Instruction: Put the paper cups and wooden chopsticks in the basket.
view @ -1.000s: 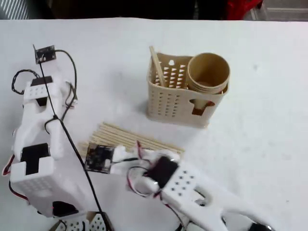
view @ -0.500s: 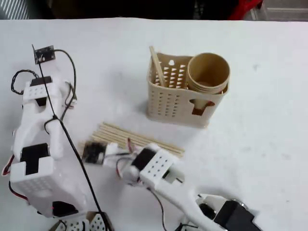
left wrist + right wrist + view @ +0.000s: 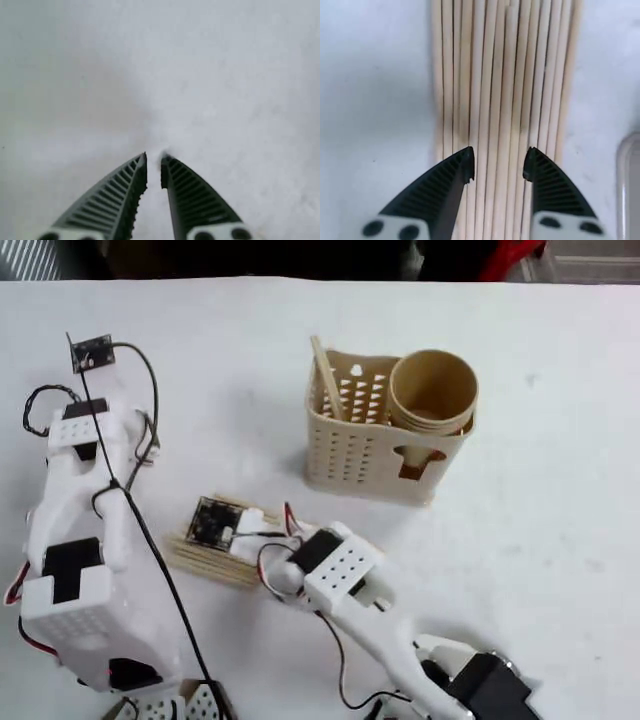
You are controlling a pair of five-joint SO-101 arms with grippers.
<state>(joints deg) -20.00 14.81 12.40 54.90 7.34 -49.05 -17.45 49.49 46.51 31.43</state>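
A row of wooden chopsticks [image 3: 500,75] lies flat on the white table, and my right gripper [image 3: 497,165] hangs open just above it, with several sticks between its fingertips. From above, the chopstick pile [image 3: 205,555] shows left of the right arm [image 3: 335,565], which covers part of it. The beige slotted basket [image 3: 370,455] stands behind, holding nested paper cups [image 3: 433,390] and one upright chopstick [image 3: 325,370]. My left gripper [image 3: 153,161] is shut on nothing over bare table.
The left arm [image 3: 80,500] sits folded at the table's left side with black cables [image 3: 140,520] trailing toward the front. A pale rounded edge [image 3: 629,190] shows beside the chopsticks. White tabletop [image 3: 540,500] lies open to the right of the basket.
The right arm's wrist has swung up over the chopstick pile, covering its right half. The left arm, basket and cups have not moved.
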